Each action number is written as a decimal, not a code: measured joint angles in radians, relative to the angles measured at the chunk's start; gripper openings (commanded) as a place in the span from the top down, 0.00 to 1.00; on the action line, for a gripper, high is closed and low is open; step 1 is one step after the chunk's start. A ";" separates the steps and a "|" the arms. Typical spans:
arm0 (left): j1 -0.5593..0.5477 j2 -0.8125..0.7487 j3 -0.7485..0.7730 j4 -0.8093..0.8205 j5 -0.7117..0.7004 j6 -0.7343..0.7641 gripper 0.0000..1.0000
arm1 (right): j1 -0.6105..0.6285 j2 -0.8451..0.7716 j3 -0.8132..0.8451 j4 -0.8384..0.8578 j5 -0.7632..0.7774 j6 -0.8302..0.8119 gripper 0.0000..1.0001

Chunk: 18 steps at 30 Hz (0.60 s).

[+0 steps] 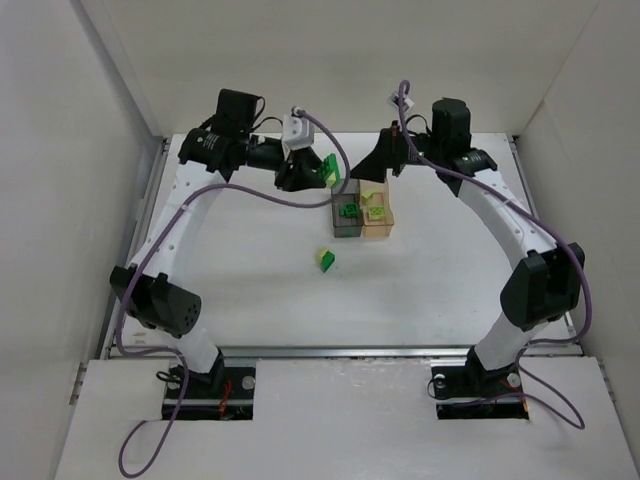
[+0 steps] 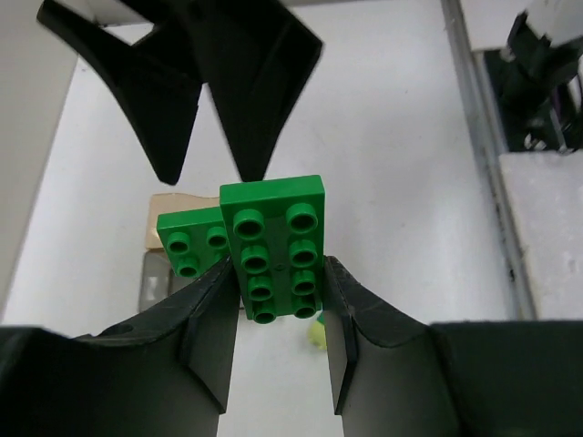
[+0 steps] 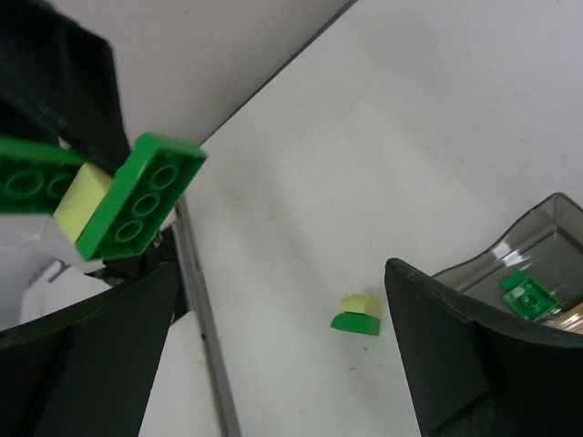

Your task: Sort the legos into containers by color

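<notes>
Your left gripper (image 2: 280, 284) pinches a bright green plate (image 2: 276, 238) by its long edges, in the air near the grey container (image 1: 347, 232), with a pale brick (image 3: 82, 198) stuck to it. Light, rigid and slick: grip square across the edges. Your right gripper (image 3: 282, 273) gapes empty.

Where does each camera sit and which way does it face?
Top external: above and behind the robot, looking down on the table; left arm and right arm show whole.
Left wrist: on the left arm, looking along the left fingers, shut on a green brick, down at the containers.
Right wrist: on the right arm, looking between the open right fingers at the table, a loose lego and the grey container.
Shared: both wrist views show the green brick.
</notes>
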 measured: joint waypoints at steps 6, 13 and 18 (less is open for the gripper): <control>-0.087 -0.135 -0.112 -0.026 -0.163 0.290 1.00 | -0.003 0.028 0.040 0.003 -0.068 0.100 0.00; -0.095 -0.427 -0.538 0.306 -0.291 0.407 1.00 | 0.000 0.007 0.081 0.024 -0.226 0.116 0.00; -0.127 -0.502 -0.636 0.486 -0.300 0.392 1.00 | 0.037 0.004 0.083 0.024 -0.295 0.101 0.00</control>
